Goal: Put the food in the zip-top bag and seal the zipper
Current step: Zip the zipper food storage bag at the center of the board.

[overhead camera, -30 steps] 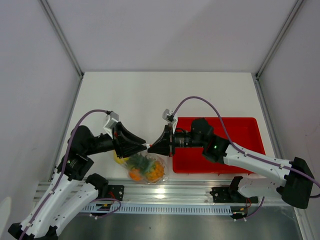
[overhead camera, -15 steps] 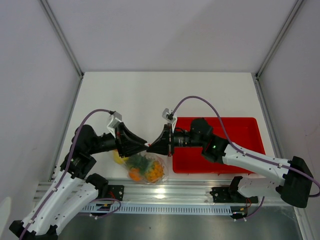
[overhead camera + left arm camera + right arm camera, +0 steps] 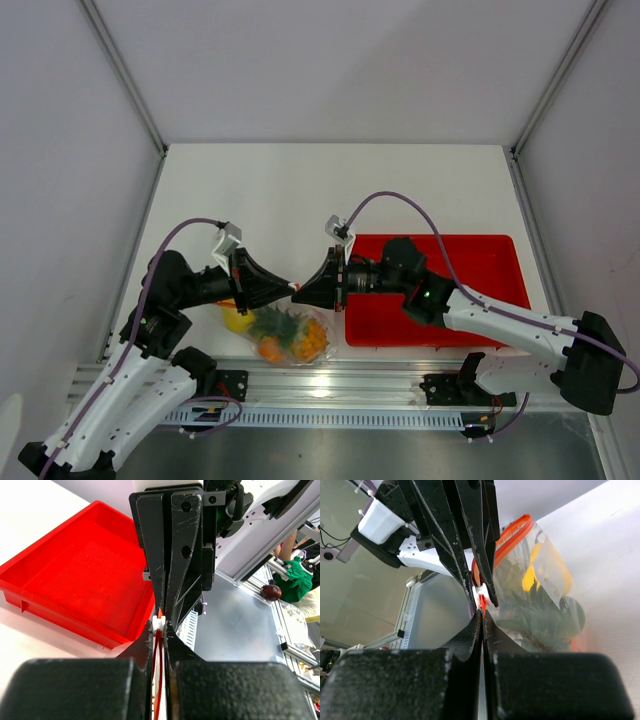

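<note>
The zip-top bag (image 3: 290, 335) hangs between my two grippers near the table's front edge, with the food inside it: a pineapple (image 3: 288, 325), an orange ball (image 3: 270, 349) and a yellow lemon (image 3: 238, 319). My left gripper (image 3: 291, 288) is shut on the orange-red zipper (image 3: 158, 645), its tips right at the white slider (image 3: 158, 622). My right gripper (image 3: 303, 293) faces it tip to tip and is shut on the same zipper (image 3: 506, 536) at the slider's other side. In the right wrist view the bag (image 3: 540, 605) shows the lemon (image 3: 532, 577) and green leaves.
A red rectangular tray (image 3: 490, 262) lies on the table right of the bag, under the right arm. In the left wrist view the tray (image 3: 75, 570) shows nothing inside. An aluminium rail (image 3: 330, 385) runs along the near table edge.
My left gripper's jaws have shut on the zipper beside the slider. The bag has shifted slightly and the lemon shows more at its left. The right gripper has held still.
</note>
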Motion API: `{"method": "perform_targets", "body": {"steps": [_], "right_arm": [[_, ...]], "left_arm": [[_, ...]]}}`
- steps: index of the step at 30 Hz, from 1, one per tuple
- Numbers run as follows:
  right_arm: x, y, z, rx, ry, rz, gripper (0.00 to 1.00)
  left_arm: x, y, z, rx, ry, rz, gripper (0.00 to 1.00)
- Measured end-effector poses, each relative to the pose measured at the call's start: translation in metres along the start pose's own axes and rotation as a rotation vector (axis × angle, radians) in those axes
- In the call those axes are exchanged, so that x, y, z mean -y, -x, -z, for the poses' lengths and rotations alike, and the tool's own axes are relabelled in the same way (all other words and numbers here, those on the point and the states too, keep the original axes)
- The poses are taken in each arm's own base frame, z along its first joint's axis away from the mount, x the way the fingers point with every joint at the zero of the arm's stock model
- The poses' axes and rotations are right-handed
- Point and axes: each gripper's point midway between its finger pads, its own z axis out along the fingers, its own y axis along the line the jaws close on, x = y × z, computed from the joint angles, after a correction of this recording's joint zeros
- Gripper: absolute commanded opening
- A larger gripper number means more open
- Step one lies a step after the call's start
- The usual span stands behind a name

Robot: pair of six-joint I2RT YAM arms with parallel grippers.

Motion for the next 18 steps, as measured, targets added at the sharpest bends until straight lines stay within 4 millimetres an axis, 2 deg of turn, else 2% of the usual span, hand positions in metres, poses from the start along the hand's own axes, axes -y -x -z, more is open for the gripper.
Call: {"method": "perform_targets", "body": {"steps": [9,18], "right_arm": [[0.009,-0.001,0.002,0.073,-0.017,-0.017,0.0],[0.021,0.006,0.015,0.183,-0.061,-0.069,0.0]], "left_arm": [[-0.004,-0.004,0.0,-0.008,0.014,0.013,0.01],[-0.008,-0.014,0.004,-0.033,0.056,0.055,0.01]]}}
